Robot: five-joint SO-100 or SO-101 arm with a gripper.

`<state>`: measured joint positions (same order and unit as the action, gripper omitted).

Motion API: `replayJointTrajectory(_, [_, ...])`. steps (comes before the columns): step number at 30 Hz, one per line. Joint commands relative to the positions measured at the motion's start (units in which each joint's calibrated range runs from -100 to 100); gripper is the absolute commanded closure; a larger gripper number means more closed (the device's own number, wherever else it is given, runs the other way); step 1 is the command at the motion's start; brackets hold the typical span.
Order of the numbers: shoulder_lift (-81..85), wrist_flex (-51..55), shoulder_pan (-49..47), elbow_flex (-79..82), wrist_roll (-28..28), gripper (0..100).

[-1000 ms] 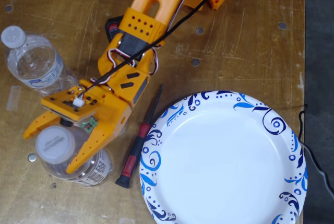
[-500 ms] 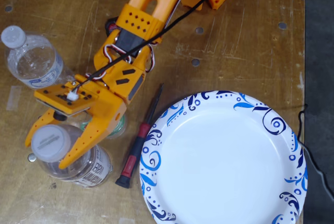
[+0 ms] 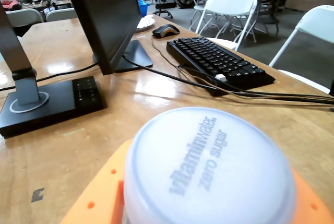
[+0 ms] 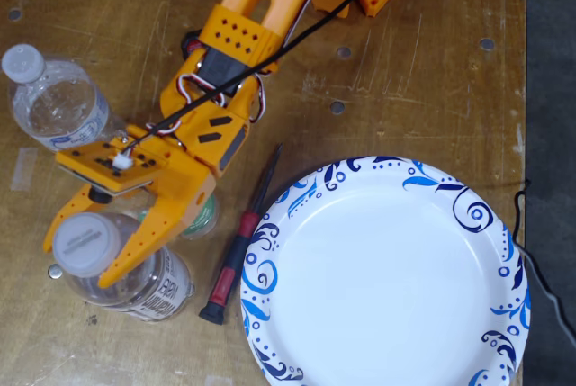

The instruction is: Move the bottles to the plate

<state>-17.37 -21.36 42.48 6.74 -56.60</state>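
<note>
Gripper (image 4: 79, 246), orange, holds the clear ribbed plastic bottle just below its white cap, jaws closed on it, left of the blue-patterned white paper plate (image 4: 387, 278).

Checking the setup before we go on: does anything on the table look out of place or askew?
A red-handled screwdriver lies beside the plate, its handle at the rim, and has no part in the job. The bottle between the fingers of the hand looks tilted. Nothing spilled.

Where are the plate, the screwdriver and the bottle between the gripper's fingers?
plate (image 4: 504, 314): fixed view, patterned rim.
screwdriver (image 4: 236, 246): fixed view, red handle.
bottle (image 4: 85, 244): fixed view, white cap.
</note>
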Motion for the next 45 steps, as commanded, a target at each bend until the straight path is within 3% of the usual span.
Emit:
replayJointTrajectory(1, [5.98, -0.48, 1.67, 0.19, -0.10, 91])
replayJointTrajectory(15, [16.86, 0.47, 1.24, 5.51, -0.10, 92])
replayJointTrajectory(33, [43.08, 24.41, -24.53, 15.15, -3.80, 92])
replayJointTrajectory(38, [47.30, 24.58, -34.23, 22.44, -3.54, 92])
replayJointTrajectory(45, [48.82, 24.41, -38.98, 28.84, -3.49, 92])
